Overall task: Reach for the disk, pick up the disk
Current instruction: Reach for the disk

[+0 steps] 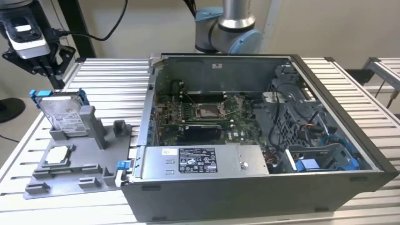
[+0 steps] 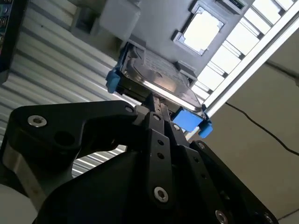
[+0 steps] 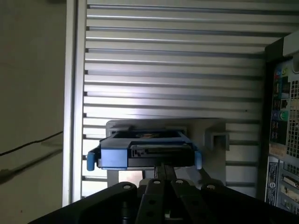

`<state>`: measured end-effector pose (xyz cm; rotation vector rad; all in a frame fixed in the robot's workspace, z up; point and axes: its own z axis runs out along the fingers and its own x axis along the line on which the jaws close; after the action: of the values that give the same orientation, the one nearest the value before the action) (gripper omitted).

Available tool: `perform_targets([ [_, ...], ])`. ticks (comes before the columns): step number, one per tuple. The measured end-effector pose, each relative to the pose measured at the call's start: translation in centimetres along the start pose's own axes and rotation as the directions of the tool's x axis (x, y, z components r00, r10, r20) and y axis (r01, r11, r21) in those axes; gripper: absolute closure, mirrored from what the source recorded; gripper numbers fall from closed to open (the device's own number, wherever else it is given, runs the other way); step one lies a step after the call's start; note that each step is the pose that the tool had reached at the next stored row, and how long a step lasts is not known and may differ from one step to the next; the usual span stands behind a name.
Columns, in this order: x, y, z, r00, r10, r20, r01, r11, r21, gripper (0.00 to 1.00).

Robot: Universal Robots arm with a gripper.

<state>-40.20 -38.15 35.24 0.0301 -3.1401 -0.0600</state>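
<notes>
The disk is a silver-grey drive with a white label and a bright blue frame. It stands on edge in a grey plastic holder on the slatted table, at the exterior view's left. My gripper hangs just above the disk's top edge, fingers pressed together with nothing between them. In the second wrist view the shut gripper points at the disk's blue-cornered edge. In the first wrist view the gripper is close to the disk, over the middle of its edge.
An open computer case takes up the middle and the exterior view's right, with a labelled silver power-supply box at its near side. A square chip lies in the grey holder. The slatted table's edge runs close beside the holder.
</notes>
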Motion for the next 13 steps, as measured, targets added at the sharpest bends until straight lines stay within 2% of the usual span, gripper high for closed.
perform_targets([
  [7,2.74,0.15,0.01,1.0,0.0,0.0007,0.0,1.0,0.0,1.0],
  [12,4.28,0.19,0.02,1.0,0.0,0.0009,0.0,1.0,0.0,1.0],
  [13,4.41,0.2,0.01,1.0,0.0,0.0007,0.0,1.0,0.0001,1.0],
])
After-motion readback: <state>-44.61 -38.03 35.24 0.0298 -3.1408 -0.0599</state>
